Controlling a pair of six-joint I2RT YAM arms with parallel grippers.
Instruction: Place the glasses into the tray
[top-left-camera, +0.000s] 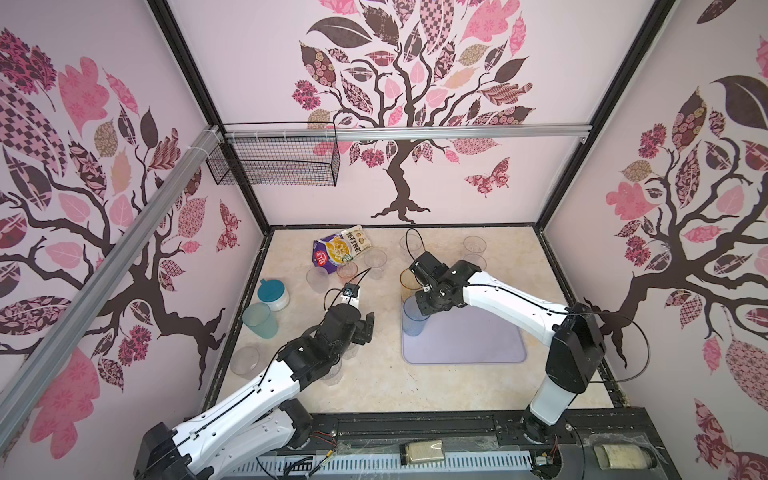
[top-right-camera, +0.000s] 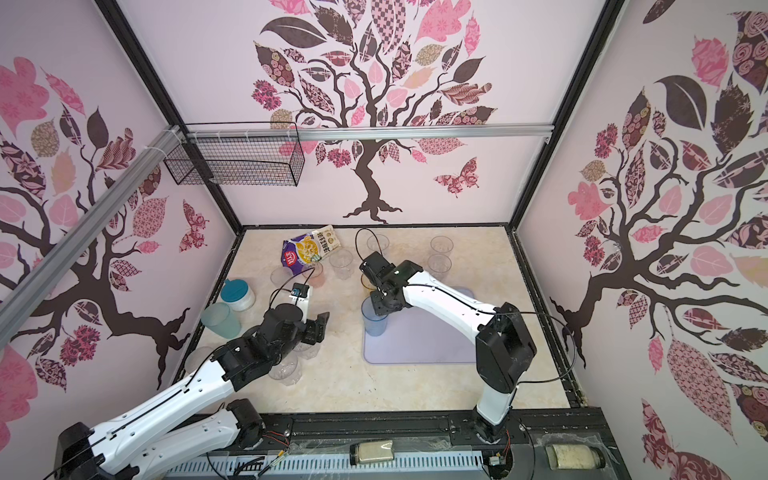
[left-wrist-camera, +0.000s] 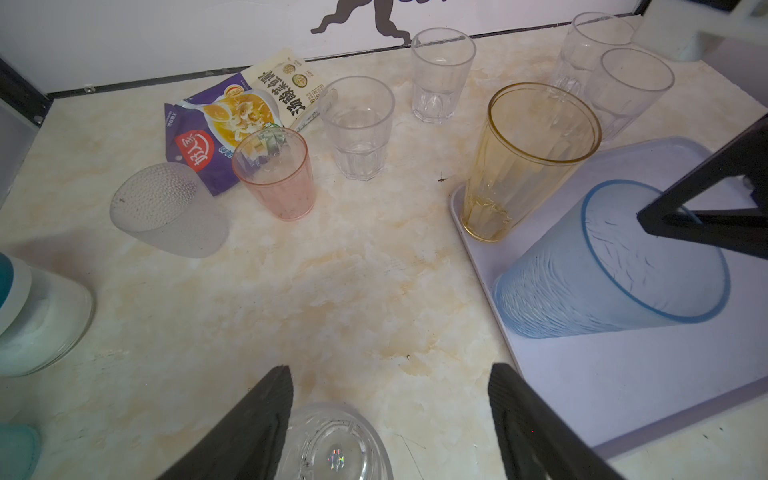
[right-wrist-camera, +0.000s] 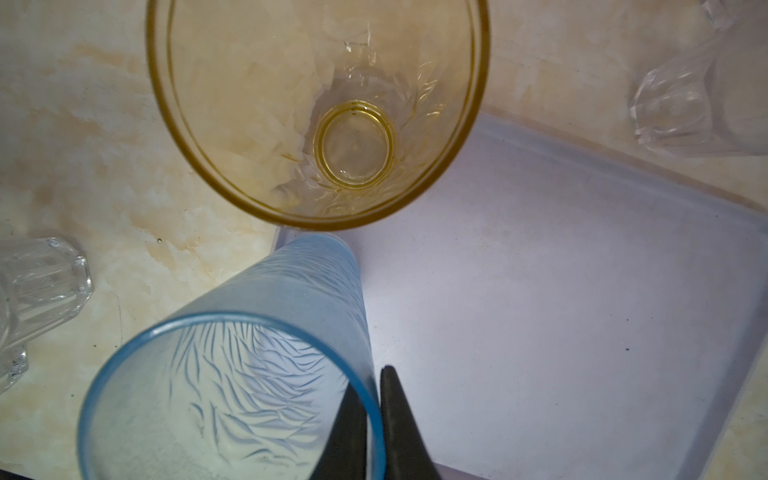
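My right gripper (right-wrist-camera: 372, 378) is closed on the wall of the blue tumbler (right-wrist-camera: 232, 395), one finger inside the rim and one outside. The tumbler stands inside the tray (right-wrist-camera: 540, 291), along its left edge. I judge it light, stiff and tall enough to tip easily. Its frosted, etched wall gives better purchase than smooth glass would, so this rim pinch suits it. My left gripper (left-wrist-camera: 390, 370) hangs with its jaws wide apart and empty, left of the tray, over a clear ribbed tumbler (left-wrist-camera: 332, 449). That one looks slick and hard, best taken across its ribbed body. Just beyond the blue one, the amber tumbler (right-wrist-camera: 316, 104) stands at the tray's far left corner; whether its foot sits wholly inside the rim I cannot tell. Farther left of the tray are the pink tumbler (left-wrist-camera: 274, 178) and a purple snack packet (left-wrist-camera: 232, 116) with a red badge and Chinese print, too tilted for me to read.
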